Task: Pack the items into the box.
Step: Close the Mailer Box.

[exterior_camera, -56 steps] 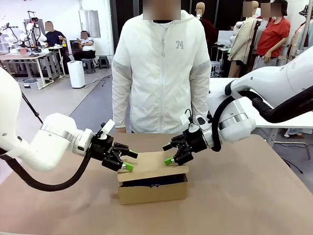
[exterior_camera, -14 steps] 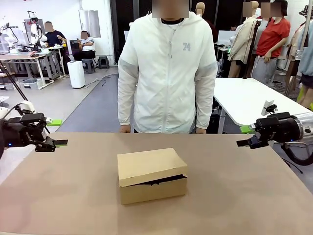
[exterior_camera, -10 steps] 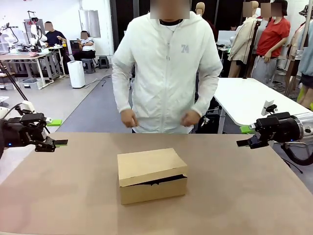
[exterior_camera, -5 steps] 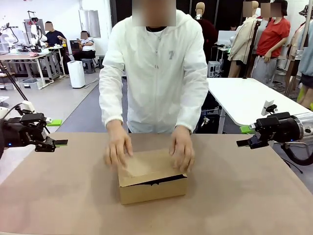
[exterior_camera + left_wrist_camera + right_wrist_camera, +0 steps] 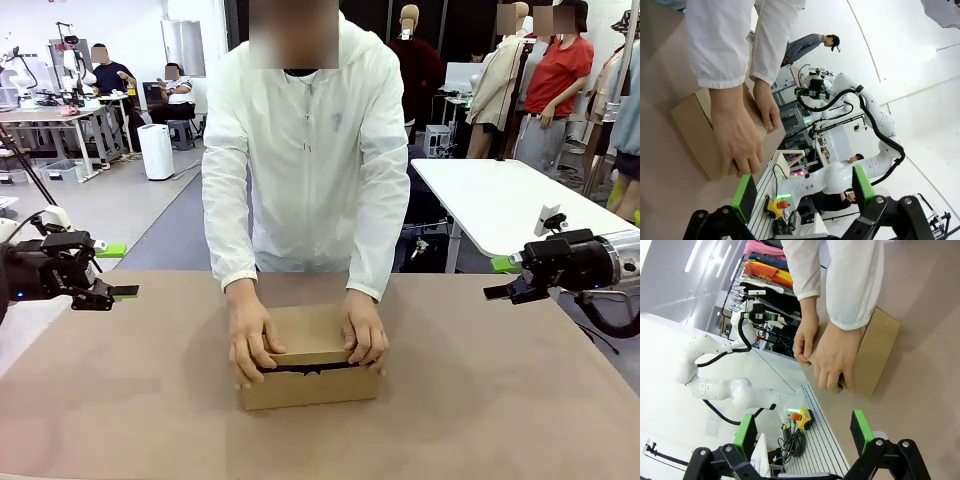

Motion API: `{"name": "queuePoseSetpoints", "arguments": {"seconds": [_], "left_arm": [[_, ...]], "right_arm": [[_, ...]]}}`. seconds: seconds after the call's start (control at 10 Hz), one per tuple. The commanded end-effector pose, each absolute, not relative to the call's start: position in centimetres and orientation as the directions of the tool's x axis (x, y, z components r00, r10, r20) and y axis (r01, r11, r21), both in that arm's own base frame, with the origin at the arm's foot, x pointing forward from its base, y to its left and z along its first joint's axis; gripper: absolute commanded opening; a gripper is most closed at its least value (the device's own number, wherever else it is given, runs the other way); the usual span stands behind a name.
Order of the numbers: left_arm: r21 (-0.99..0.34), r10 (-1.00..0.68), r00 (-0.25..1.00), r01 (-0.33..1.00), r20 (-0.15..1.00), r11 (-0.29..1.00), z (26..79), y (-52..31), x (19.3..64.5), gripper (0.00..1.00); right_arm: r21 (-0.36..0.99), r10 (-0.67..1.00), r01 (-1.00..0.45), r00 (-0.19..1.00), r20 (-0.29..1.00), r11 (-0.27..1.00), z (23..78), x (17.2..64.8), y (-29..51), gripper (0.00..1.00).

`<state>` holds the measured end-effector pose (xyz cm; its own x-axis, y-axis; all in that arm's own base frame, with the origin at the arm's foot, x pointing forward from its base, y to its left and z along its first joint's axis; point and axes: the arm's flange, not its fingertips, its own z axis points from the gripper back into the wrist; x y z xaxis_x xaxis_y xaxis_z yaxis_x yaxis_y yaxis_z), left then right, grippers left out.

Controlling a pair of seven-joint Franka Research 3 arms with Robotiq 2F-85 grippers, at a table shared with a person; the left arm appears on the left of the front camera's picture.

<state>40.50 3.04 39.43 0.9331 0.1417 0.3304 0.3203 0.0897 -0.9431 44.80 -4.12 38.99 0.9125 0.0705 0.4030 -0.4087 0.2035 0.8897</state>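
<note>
Both grippers, left [image 5: 118, 270] and right [image 5: 500, 280], are held wide apart and empty at the table [image 5: 520, 400] edges. At the middle, the box [image 5: 310, 385] is pressed shut by two hands [image 5: 252, 345]. Light, stiff cardboard is judged; its long side walls would be gripped

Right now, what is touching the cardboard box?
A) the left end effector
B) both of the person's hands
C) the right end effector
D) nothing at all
B: both of the person's hands press on the lid of the box, while the left end effector and right end effector sit open at the table's sides.
</note>
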Motion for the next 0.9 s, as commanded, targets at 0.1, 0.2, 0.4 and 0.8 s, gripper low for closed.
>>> {"name": "queuePoseSetpoints", "arguments": {"seconds": [0.1,0.2,0.4,0.8], "left_arm": [[-0.940,0.140,0.931,0.326,0.337,0.099,39.65,3.06,40.39,1.00],[-0.940,0.140,0.931,0.326,0.337,0.099,39.65,3.06,40.39,1.00],[-0.940,0.140,0.931,0.326,0.337,0.099,39.65,3.06,40.39,1.00],[-0.940,0.140,0.931,0.326,0.337,0.099,39.65,3.06,40.39,1.00]], "right_arm": [[0.886,0.077,-0.419,0.908,0.412,0.197,39.38,44.68,-3.89,1.00],[0.886,0.077,-0.419,0.908,0.412,0.197,39.38,44.68,-3.89,1.00],[0.886,0.077,-0.419,0.908,0.412,0.197,39.38,44.68,-3.89,1.00],[0.886,0.077,-0.419,0.908,0.412,0.197,39.38,44.68,-3.89,1.00]]}}
